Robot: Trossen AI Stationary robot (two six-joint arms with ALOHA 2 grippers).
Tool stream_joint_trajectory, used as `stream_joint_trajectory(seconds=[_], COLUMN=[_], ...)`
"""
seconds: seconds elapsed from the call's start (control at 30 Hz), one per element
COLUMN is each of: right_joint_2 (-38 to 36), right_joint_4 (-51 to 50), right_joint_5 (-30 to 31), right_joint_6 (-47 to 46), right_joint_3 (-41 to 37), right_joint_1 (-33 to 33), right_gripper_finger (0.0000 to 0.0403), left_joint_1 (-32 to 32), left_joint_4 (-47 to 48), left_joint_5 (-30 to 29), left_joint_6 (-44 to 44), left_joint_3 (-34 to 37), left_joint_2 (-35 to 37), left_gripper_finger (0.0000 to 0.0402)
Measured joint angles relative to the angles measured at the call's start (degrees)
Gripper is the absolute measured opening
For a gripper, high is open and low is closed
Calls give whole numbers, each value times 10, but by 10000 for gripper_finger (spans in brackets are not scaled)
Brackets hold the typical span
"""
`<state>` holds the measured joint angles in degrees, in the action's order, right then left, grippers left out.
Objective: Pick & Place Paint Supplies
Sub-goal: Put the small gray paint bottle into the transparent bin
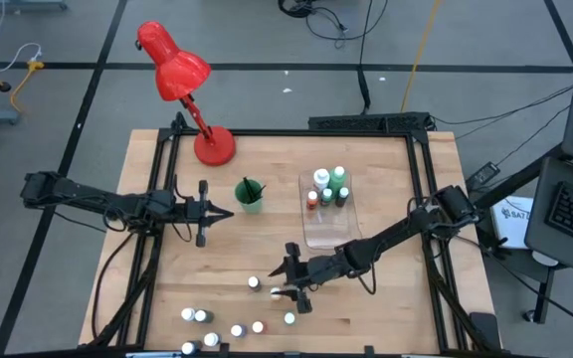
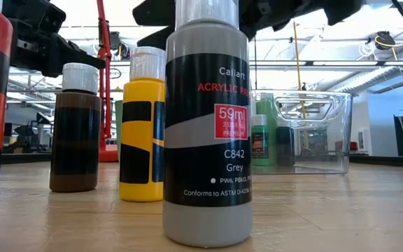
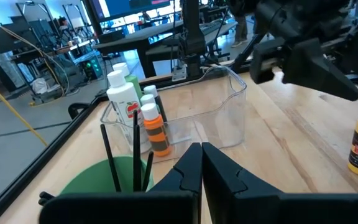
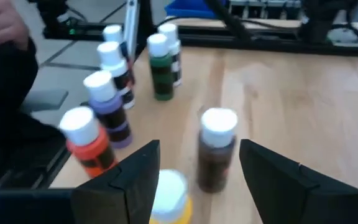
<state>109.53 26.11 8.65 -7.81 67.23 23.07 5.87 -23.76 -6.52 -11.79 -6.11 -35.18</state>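
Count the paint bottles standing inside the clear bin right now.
5, clustered at one end of the clear bin: white bottle, green bottle, orange bottle, second green bottle, dark bottle. A shorter one could be hidden among them.

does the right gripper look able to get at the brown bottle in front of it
Probably yes: the right gripper is open, the brown bottle stands upright just ahead between its fingers, with only the yellow bottle close beside it.

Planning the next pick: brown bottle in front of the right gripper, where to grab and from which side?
Grip the brown bottle on its cylindrical body below the white cap. It stands upright and apart from its neighbours, so a level approach straight ahead looks best. The right gripper is open and roughly lined up; mind the yellow bottle close beside it.
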Motion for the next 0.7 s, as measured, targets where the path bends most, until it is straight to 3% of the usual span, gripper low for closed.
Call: stream_joint_trajectory(seconds=[0.33,0.5,0.7], right_joint_2=[-12,-65,-46], right_joint_4=[2,-23,-35], right_joint_5=[-15,-14,-13], right_joint_6=[26,66,38], right_joint_3=[0,2,0], right_joint_1=[3,45,87], right_gripper_finger=[212,212,212], left_joint_1=[0,0,0], left_joint_4=[10,18,19], left_joint_5=[0,0,0], left_joint_6=[-1,-6,-6], left_joint_3=[0,0,0], left_joint_2=[0,0,0], left_gripper_finger=[15,15,15])
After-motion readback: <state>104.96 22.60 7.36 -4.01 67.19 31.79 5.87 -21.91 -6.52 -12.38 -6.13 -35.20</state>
